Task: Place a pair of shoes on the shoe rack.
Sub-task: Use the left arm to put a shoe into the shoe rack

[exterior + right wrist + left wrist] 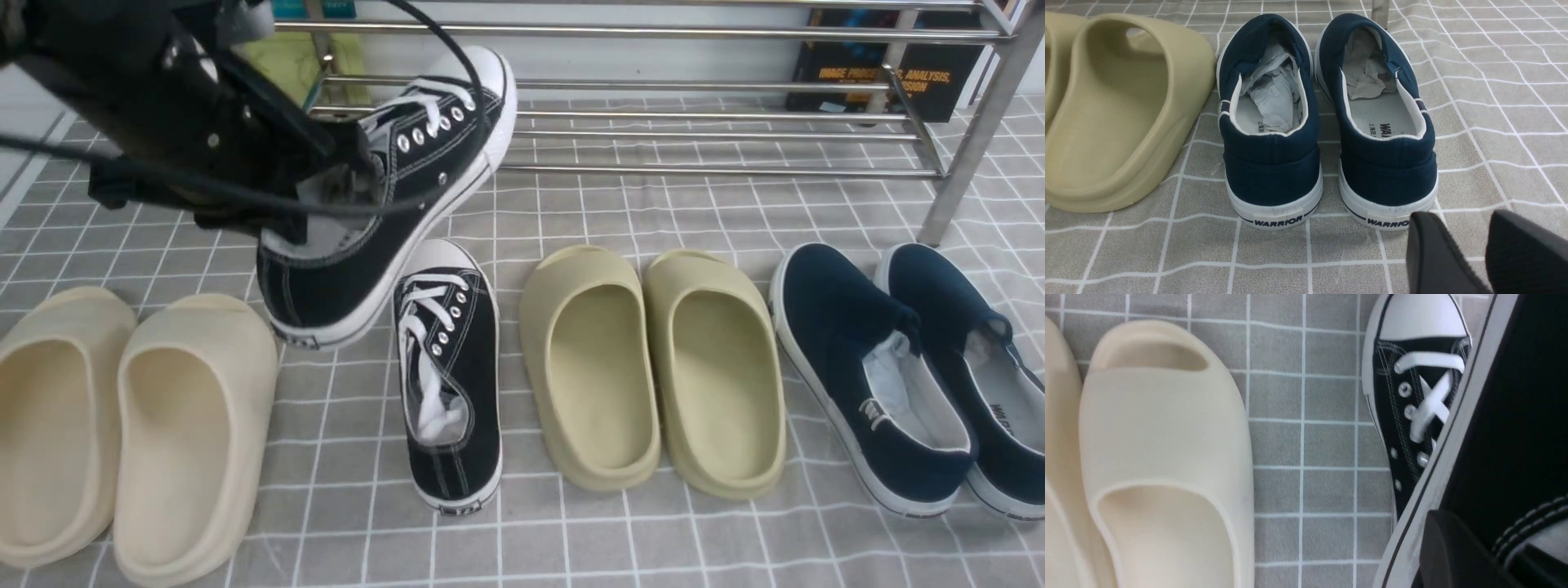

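Left claw (pixel 343 202) pinches the heel rim of a black canvas lace-up sneaker (pixel 429 155) raised before the steel-tube shoe rack (pixel 694 33); this edge grip may let it swing into a bar

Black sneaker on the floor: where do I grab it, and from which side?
Best bet: take the floor sneaker by its heel collar, pinching the wall through the opening, coming straight down from above. It sits sole-down with the opening facing up, and the olive slide and the lifted sneaker crowd its sides.
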Action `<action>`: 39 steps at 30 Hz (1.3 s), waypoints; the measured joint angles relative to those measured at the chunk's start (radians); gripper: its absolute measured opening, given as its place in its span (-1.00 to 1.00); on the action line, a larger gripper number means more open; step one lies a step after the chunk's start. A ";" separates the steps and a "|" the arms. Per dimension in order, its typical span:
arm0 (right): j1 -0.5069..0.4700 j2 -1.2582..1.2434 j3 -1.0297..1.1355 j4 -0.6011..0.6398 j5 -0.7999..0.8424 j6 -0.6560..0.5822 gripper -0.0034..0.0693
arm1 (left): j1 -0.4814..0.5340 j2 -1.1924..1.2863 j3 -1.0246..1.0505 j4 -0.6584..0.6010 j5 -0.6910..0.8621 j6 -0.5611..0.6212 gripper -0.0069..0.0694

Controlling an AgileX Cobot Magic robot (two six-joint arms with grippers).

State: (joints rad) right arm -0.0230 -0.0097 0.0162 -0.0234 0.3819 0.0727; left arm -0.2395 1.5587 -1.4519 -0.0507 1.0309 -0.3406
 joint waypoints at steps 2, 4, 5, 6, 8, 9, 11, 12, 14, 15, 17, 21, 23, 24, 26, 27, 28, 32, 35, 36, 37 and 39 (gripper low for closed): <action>0.000 0.000 0.000 0.000 0.000 0.000 -0.25 | 0.034 0.056 -0.042 -0.036 0.004 0.033 -0.85; 0.000 0.000 0.000 0.000 0.000 0.000 -0.25 | 0.061 0.112 -0.077 -0.054 0.004 0.048 -0.85; 0.000 0.000 0.000 0.000 0.000 0.000 -0.25 | 0.071 0.142 -0.096 -0.060 0.002 0.051 -0.85; 0.000 0.000 0.000 0.000 0.000 0.000 -0.25 | 0.071 0.148 -0.100 -0.060 0.002 0.051 -0.85; 0.000 0.000 0.000 0.000 0.000 0.000 -0.25 | 0.084 0.201 -0.139 -0.063 -0.004 0.054 -0.85; 0.000 0.000 0.000 0.000 0.000 0.000 -0.25 | 0.087 0.235 -0.167 -0.062 -0.012 0.058 -0.85; 0.000 0.000 0.000 0.000 0.000 0.000 -0.25 | 0.088 0.274 -0.206 -0.062 -0.030 0.058 -0.85; 0.000 0.000 0.000 0.000 0.000 0.000 -0.25 | 0.088 0.303 -0.232 -0.063 -0.045 0.062 -0.85; 0.000 0.000 0.000 0.000 0.000 0.000 -0.25 | 0.088 0.340 -0.279 -0.064 -0.070 0.068 -0.85; 0.000 0.000 0.000 0.000 0.000 0.000 -0.25 | 0.088 0.349 -0.284 -0.064 -0.076 0.068 -0.85; 0.000 0.000 0.000 0.000 0.000 0.000 -0.25 | 0.088 0.399 -0.353 -0.057 -0.102 0.072 -0.85; 0.000 0.000 0.000 0.000 0.000 0.000 -0.25 | 0.088 0.472 -0.444 -0.047 -0.118 0.074 -0.85; 0.000 0.000 0.000 0.000 0.000 0.000 -0.25 | 0.088 0.540 -0.528 -0.037 -0.126 0.074 -0.85; 0.000 0.000 0.000 0.000 0.000 0.000 -0.25 | 0.088 0.545 -0.535 -0.036 -0.126 0.074 -0.85; 0.000 0.000 0.000 0.000 0.000 0.000 -0.25 | 0.088 0.600 -0.597 -0.033 -0.129 0.071 -0.85; 0.000 0.000 0.000 0.000 0.000 0.000 -0.25 | 0.088 0.612 -0.618 -0.032 -0.130 0.066 -0.85; 0.000 0.000 0.000 0.000 0.000 0.000 -0.25 | 0.088 0.639 -0.651 -0.032 -0.133 0.055 -0.85; 0.000 0.000 0.000 0.000 0.000 0.000 -0.25 | 0.086 0.694 -0.716 -0.019 -0.147 0.027 -0.85; 0.000 0.000 0.000 0.000 0.000 0.000 -0.25 | 0.084 0.712 -0.732 0.012 -0.162 -0.001 -0.85; 0.000 0.000 0.000 0.000 0.000 0.000 -0.25 | 0.083 0.713 -0.732 0.020 -0.168 -0.008 -0.85; 0.000 0.000 0.000 0.000 0.000 0.000 -0.25 | 0.082 0.714 -0.732 0.026 -0.171 -0.015 -0.83; 0.000 0.000 0.000 0.000 0.000 0.000 -0.25 | 0.080 0.714 -0.733 0.036 -0.182 -0.037 -0.79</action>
State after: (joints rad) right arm -0.0230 -0.0097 0.0162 -0.0234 0.3819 0.0727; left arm -0.1597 2.2730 -2.1851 -0.0151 0.8485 -0.3777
